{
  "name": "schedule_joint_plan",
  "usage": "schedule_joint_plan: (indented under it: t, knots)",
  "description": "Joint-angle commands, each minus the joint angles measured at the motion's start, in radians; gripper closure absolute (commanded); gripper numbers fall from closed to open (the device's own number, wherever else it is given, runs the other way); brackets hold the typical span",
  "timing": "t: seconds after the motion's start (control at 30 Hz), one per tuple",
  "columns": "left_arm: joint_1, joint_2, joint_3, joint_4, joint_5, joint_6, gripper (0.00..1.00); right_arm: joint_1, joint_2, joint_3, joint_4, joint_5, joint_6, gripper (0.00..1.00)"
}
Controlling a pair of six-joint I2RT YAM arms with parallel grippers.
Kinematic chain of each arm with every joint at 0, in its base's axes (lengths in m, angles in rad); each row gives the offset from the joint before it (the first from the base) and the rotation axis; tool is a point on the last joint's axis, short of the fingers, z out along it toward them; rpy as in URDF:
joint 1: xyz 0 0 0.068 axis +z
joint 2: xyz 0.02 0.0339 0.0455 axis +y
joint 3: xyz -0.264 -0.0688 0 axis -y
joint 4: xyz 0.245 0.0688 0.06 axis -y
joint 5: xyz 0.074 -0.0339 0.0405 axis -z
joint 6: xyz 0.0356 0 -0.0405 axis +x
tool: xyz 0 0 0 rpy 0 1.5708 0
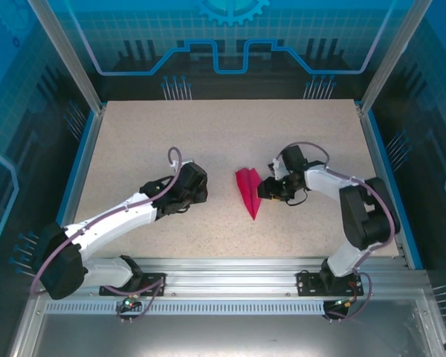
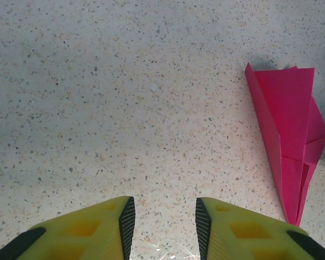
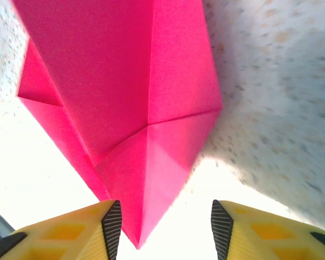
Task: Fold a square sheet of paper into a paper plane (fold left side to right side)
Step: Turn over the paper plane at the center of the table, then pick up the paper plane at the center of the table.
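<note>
The paper plane [image 1: 247,192] is laid on the speckled table [image 1: 208,134]; the right gripper [image 3: 163,219] is held unclenched at its edge, the left gripper [image 2: 162,219] released and empty nearby

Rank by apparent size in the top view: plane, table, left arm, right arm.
1. table
2. left arm
3. right arm
4. plane
</note>
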Motion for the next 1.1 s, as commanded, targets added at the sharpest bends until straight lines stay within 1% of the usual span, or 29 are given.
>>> schedule_joint_plan:
  t: [0.0,0.1,0.23,0.33,0.4,0.53,0.67,0.97,1.07]
  knots:
    - [0.005,-0.026,0.024,-0.018,-0.047,0.012,0.55,0.042,-0.099,0.056,-0.182,0.185,-0.006,0.47]
    - [0.004,-0.043,0.008,0.003,-0.057,0.007,0.47,0.133,-0.125,0.084,-0.252,0.28,0.023,0.46]
    - [0.005,-0.06,-0.001,0.004,-0.075,-0.004,0.37,0.262,-0.074,0.132,-0.298,0.381,0.074,0.46]
    - [0.004,-0.072,-0.01,0.001,-0.088,-0.011,0.27,0.31,-0.003,0.177,-0.307,0.431,0.091,0.47]
    - [0.004,-0.082,-0.018,-0.002,-0.091,-0.012,0.24,0.327,0.044,0.21,-0.313,0.452,0.087,0.49]
    - [0.005,-0.097,-0.033,-0.004,-0.091,-0.015,0.23,0.345,0.123,0.259,-0.311,0.447,0.073,0.52]
    - [0.004,-0.097,-0.039,-0.012,-0.095,-0.018,0.22,0.358,0.191,0.298,-0.308,0.446,0.068,0.56]
    - [0.005,-0.089,-0.036,-0.018,-0.103,-0.016,0.22,0.365,0.267,0.333,-0.297,0.439,0.068,0.66]
    - [0.004,-0.09,-0.036,-0.021,-0.106,-0.016,0.22,0.366,0.285,0.339,-0.295,0.44,0.068,0.71]
